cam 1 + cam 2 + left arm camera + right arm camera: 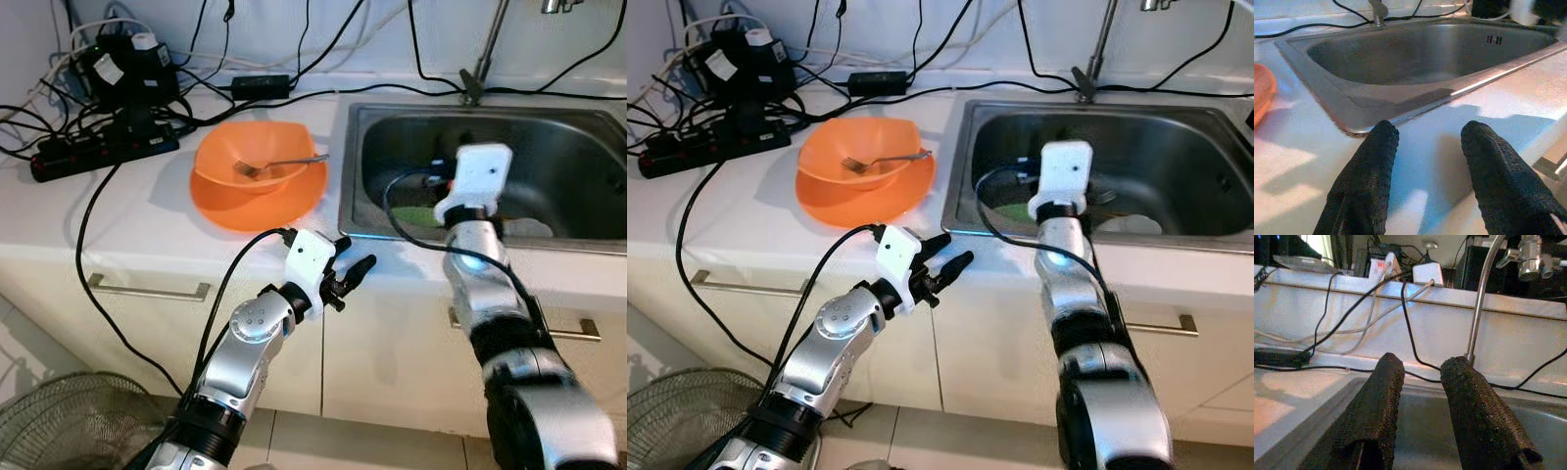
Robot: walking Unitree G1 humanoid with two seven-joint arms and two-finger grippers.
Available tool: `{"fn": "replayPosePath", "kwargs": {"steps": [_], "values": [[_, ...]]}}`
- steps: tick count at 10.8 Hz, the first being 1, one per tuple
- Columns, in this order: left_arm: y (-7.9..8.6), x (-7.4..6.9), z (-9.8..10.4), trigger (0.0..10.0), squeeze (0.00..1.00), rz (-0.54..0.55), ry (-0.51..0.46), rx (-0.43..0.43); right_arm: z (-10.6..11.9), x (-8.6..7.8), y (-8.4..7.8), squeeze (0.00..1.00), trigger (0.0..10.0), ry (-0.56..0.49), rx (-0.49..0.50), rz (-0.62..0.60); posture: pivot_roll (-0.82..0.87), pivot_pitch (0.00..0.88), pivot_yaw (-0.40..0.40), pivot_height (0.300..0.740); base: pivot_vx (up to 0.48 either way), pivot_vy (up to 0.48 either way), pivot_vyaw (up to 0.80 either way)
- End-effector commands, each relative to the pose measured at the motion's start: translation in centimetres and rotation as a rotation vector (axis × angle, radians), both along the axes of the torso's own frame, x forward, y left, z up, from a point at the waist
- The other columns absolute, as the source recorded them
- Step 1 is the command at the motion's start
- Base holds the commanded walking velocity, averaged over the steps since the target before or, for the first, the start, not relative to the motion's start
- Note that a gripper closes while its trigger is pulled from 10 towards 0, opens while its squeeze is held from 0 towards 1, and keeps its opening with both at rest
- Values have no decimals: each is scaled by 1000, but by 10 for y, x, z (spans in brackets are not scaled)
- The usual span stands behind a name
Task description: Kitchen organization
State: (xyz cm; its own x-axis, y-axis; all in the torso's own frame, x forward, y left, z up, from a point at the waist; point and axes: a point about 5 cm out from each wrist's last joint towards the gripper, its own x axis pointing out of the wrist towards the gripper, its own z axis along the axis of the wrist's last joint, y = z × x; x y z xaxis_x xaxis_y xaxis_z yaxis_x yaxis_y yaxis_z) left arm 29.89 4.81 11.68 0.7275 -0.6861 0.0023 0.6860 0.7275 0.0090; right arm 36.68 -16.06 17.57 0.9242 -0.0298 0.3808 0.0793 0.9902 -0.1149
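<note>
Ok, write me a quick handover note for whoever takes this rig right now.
Left tool: open, empty, over the counter edge near the sink's front corner.
Right tool: open, empty, over the sink, pointing toward the faucet.
Orange bowl sits on the counter left of the sink, fork inside.
Something green and a pale item lie in the sink; unclear what.
Done: nothing held or evidently moved.
Left: probably the bowl and fork.

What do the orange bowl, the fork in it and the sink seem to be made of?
The orange bowl looks like plastic: one even bright colour with a soft, dull sheen. The fork looks like metal: thin, grey and glinting. The sink looks like stainless steel: a brushed grey surface with streaky reflections and a bright rim.
</note>
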Motion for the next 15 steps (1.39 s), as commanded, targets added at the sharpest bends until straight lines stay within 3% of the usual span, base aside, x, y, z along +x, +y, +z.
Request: {"fn": "replayPosePath", "kwargs": {"steps": [1,6,10,15], "values": [[5,3,-1,10000,0,31,1,11,-5,-2,2,0,10000,24,10,4,73,0,50,740,0,0,0],[17,13,3,10000,0,145,-23,-8,-12,-28,11,0,10000,22,49,34,68,0,52,740,0,0,0],[18,19,8,10000,0,206,-60,-21,-38,-59,14,0,10000,101,49,61,55,0,60,740,0,0,0],[20,22,10,10000,0,238,-77,-26,-50,-63,20,0,10000,158,47,73,60,0,57,740,0,0,0]]}}
